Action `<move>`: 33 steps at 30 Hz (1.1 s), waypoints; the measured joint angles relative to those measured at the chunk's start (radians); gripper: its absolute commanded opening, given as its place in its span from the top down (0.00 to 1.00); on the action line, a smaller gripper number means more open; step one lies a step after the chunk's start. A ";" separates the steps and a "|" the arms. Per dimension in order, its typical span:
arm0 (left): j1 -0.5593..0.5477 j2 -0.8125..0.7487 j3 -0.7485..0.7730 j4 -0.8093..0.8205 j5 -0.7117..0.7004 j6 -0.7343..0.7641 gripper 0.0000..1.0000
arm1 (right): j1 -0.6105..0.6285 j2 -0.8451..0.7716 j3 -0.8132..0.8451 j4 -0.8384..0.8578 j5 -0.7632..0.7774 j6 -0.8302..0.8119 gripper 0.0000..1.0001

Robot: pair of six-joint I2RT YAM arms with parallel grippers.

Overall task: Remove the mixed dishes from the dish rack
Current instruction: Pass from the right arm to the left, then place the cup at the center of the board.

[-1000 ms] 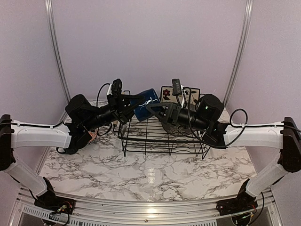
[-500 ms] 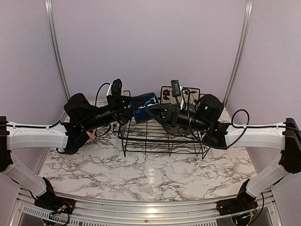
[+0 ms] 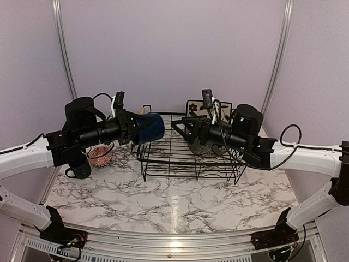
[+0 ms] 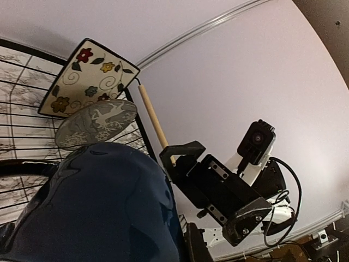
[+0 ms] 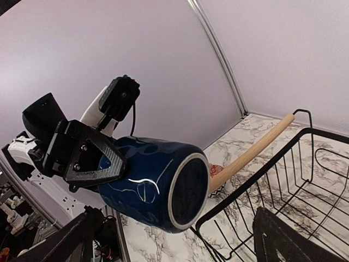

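Observation:
My left gripper [image 3: 134, 129] is shut on a dark blue mug [image 3: 150, 127], held on its side in the air over the dish rack's left end. In the right wrist view the mug [image 5: 158, 183] points its base at the camera, with a left finger [image 5: 87, 158] on its wall. My right gripper [image 3: 182, 125] is open and empty above the black wire dish rack [image 3: 163, 166], a short gap from the mug. A square floral plate [image 4: 90, 76] and a round grey plate [image 4: 95, 123] stand at the rack's far side.
A small bowl with a reddish inside [image 3: 100, 155] sits on the marble table left of the rack. A second dark mug [image 3: 76, 170] stands under my left arm. The rack's wooden handle [image 5: 253, 150] lies just below the held mug.
The right gripper opened wide and let go of the mug. The left arm drew the mug leftwards, away from the right gripper, which stays above the rack.

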 measured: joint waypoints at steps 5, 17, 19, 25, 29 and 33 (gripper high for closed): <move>0.003 -0.110 0.140 -0.430 -0.245 0.177 1.00 | 0.000 -0.024 0.059 -0.172 0.131 -0.080 0.01; 0.006 -0.203 0.128 -1.019 -0.560 0.280 1.00 | -0.005 -0.023 0.154 -0.522 0.482 -0.241 0.01; 0.006 -0.183 0.105 -1.072 -0.583 0.275 1.00 | -0.006 -0.023 0.154 -0.540 0.500 -0.250 0.01; 0.011 -0.075 0.017 -1.168 -0.628 0.257 1.00 | -0.006 -0.028 0.153 -0.557 0.522 -0.266 0.01; 0.042 -0.015 -0.020 -1.168 -0.641 0.256 1.00 | -0.006 -0.040 0.152 -0.562 0.533 -0.269 0.02; 0.105 0.019 -0.052 -1.119 -0.630 0.274 1.00 | -0.007 -0.064 0.148 -0.566 0.547 -0.272 0.01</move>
